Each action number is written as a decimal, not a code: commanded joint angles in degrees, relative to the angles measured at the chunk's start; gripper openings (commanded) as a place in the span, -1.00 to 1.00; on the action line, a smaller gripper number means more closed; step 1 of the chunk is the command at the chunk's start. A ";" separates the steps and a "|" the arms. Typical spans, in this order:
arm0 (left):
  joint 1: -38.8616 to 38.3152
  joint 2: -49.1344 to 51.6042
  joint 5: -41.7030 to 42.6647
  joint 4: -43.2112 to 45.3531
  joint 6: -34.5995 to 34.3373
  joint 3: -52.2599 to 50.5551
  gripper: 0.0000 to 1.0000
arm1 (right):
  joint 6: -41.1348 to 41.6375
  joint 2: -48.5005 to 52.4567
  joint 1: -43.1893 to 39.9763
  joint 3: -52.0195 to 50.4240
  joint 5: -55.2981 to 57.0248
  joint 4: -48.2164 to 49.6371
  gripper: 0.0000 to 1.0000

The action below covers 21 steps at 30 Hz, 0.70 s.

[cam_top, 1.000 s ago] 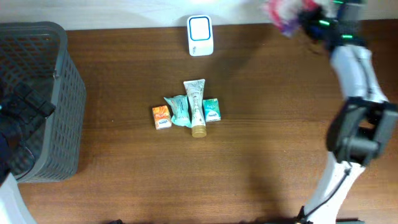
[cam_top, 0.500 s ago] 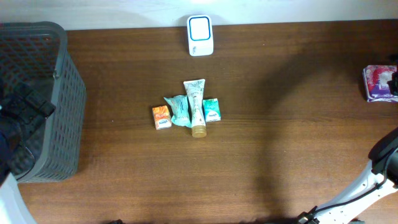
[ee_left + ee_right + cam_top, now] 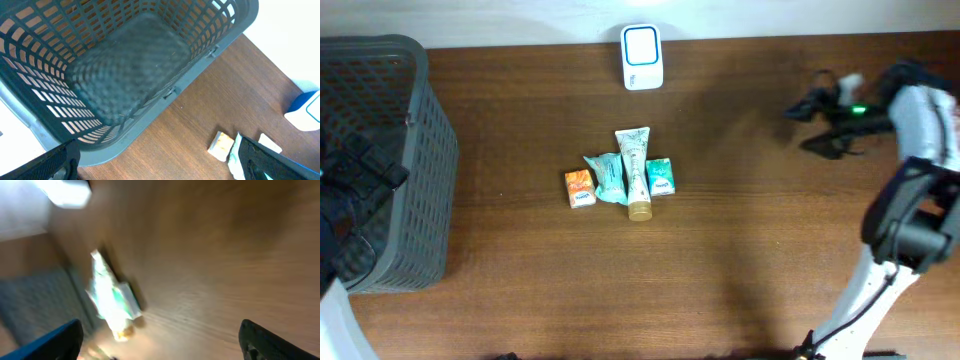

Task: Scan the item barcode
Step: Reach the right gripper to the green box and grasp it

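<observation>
The right gripper [image 3: 806, 128] hangs over the right side of the desk [image 3: 770, 250], fingers spread wide and empty. The left gripper [image 3: 157, 150], also spread and empty, hovers above the basket [image 3: 190, 75] at the desk's left edge. At the desk's centre lie a tube [image 3: 636, 170], pouch [image 3: 607, 177], orange box [image 3: 579, 188] and green box [image 3: 661, 177], close together. The scanner [image 3: 642, 57] stands at the far edge.

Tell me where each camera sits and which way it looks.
Overhead: above the table, looking down at basket, scanner, tube; left arm, right arm at the sides.
Left wrist: on the left arm, looking into the basket; left fingers at bottom corners.
Right wrist: on the right arm, blurred, facing the tube; right fingers likewise.
Shared: overhead and right wrist show the tube.
</observation>
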 commanded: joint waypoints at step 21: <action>0.31 -0.09 -0.22 -0.02 -0.48 -0.02 0.98 | -4.22 -1.03 37.27 -2.99 23.80 5.79 -0.16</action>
